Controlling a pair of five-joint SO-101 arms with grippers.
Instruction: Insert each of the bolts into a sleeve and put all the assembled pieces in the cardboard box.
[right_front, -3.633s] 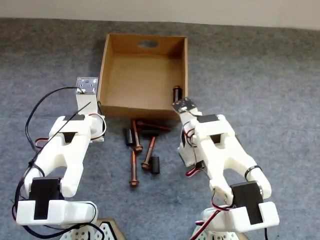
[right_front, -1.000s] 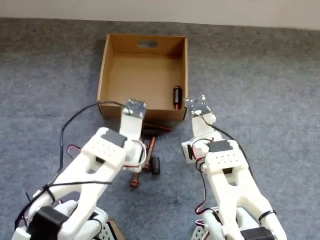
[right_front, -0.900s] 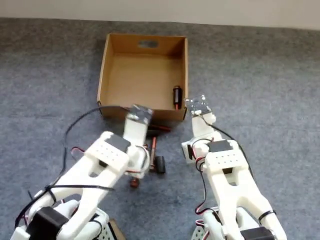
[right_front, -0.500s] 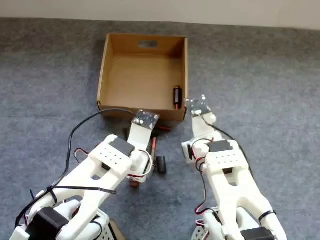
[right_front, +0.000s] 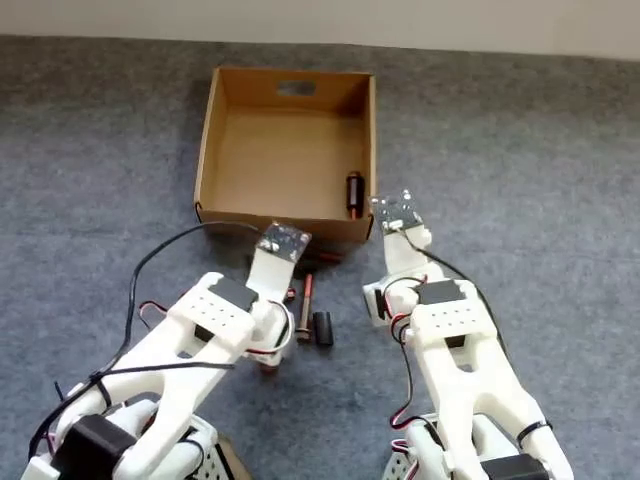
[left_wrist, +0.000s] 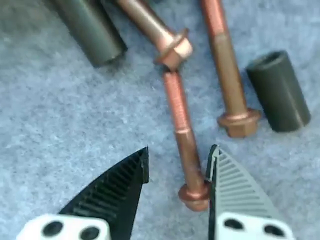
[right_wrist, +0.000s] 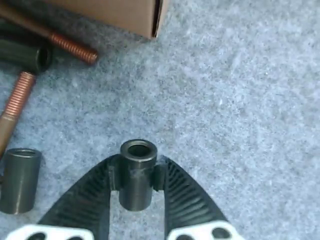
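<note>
The left gripper (left_wrist: 179, 150) is low over the grey carpet (left_wrist: 65, 130). Its jaws are wide apart, one on each side of a copper bolt (left_wrist: 184, 135). This bolt lies flat, its long way in line with the fingers. Its head is near the wrist, just beside one finger, and its thread end points out at the head of a second bolt (left_wrist: 155, 30). A third bolt (left_wrist: 226, 65) lies next to it, with a loose sleeve (left_wrist: 277, 92) beside that. The right gripper (right_wrist: 137, 165) has its jaws squeezed on a short dark held sleeve (right_wrist: 136, 182). Its long way runs across the fingers, and its open hole faces up towards the wrist camera. It sits near the front corner of the cardboard box (right_front: 210, 150). Inside the box, by the right wall, lies one finished piece (right_front: 353, 190), pointing front to back.
</note>
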